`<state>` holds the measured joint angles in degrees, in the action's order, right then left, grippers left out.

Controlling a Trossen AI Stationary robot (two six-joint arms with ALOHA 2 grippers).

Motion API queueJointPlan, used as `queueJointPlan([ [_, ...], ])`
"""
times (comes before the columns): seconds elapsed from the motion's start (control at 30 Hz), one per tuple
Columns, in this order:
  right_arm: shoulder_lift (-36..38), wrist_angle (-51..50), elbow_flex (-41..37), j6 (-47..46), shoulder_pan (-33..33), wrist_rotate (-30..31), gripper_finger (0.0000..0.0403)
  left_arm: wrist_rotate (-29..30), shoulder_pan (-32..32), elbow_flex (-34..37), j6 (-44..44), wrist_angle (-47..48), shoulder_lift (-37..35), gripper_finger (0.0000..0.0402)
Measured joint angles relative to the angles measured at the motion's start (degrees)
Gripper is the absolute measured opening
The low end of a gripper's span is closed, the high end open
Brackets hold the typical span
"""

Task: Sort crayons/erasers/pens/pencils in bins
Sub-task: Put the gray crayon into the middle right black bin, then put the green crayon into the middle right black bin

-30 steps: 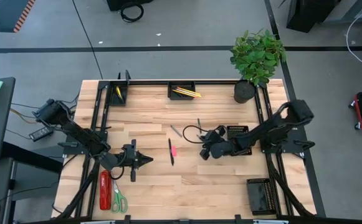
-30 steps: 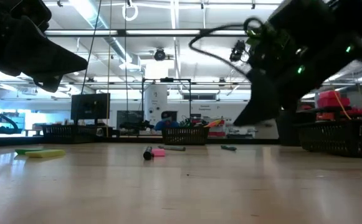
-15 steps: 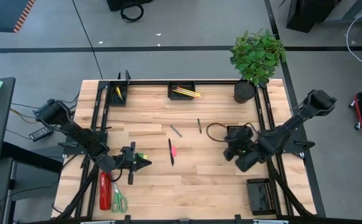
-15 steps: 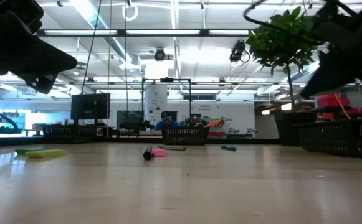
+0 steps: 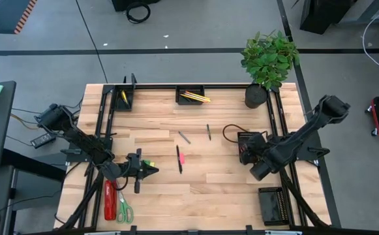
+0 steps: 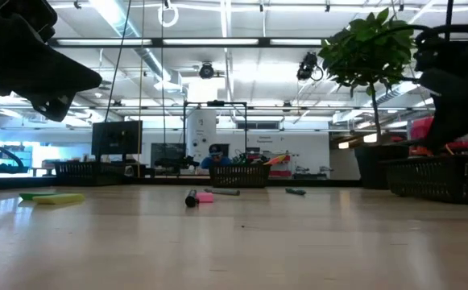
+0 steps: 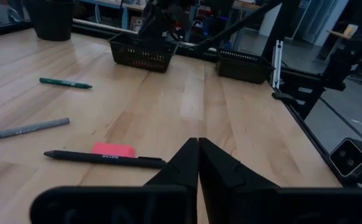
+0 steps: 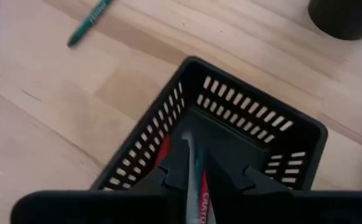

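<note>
Your right tool (image 8: 193, 171) sits directly over the black mesh bin (image 8: 230, 124) on the counter's (image 5: 202, 189) right side, fingers pinched almost together on a thin grey stick (image 8: 190, 163) whose tip points down into the bin; red sticks already lie on the bin floor beside it. In the high view that bin (image 5: 248, 138) is mostly covered by the right arm, with a second bin (image 5: 271, 203) at about 5 o'clock from it near the front edge, well apart. Out from there at 9 o'clock lie the loose items mid-counter: a green pen (image 5: 209, 132), a grey pen (image 5: 184, 137), a black pen (image 5: 179, 158) and a pink eraser (image 5: 182, 158) just beside it. At 12 o'clock on the counter, the rear bin (image 5: 192, 95) holds yellow pencils. The potted plant (image 5: 267, 62) stands at the rear right corner. Your left tool (image 5: 151, 170) hovers at the front left, fingers pressed together on nothing, beside a red stapler (image 5: 109, 198) and green scissors (image 5: 124, 210)
</note>
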<state>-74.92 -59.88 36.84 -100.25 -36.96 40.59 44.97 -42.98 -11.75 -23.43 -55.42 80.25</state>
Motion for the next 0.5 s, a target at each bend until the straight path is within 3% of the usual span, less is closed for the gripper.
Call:
queueJointPlan([
  [0.23, -2.92, 0.59, 0.00, -0.69, 0.03, 0.45, 0.0045, 0.00, -0.05, 0.00, -1.70, 0.17, 0.00, 0.0029],
  [0.5, -2.85, 1.35, -0.02, -1.15, 0.05, 2.78, 0.0091, 0.00, -0.37, 0.00, -1.83, 0.58, 0.00, 0.0024],
])
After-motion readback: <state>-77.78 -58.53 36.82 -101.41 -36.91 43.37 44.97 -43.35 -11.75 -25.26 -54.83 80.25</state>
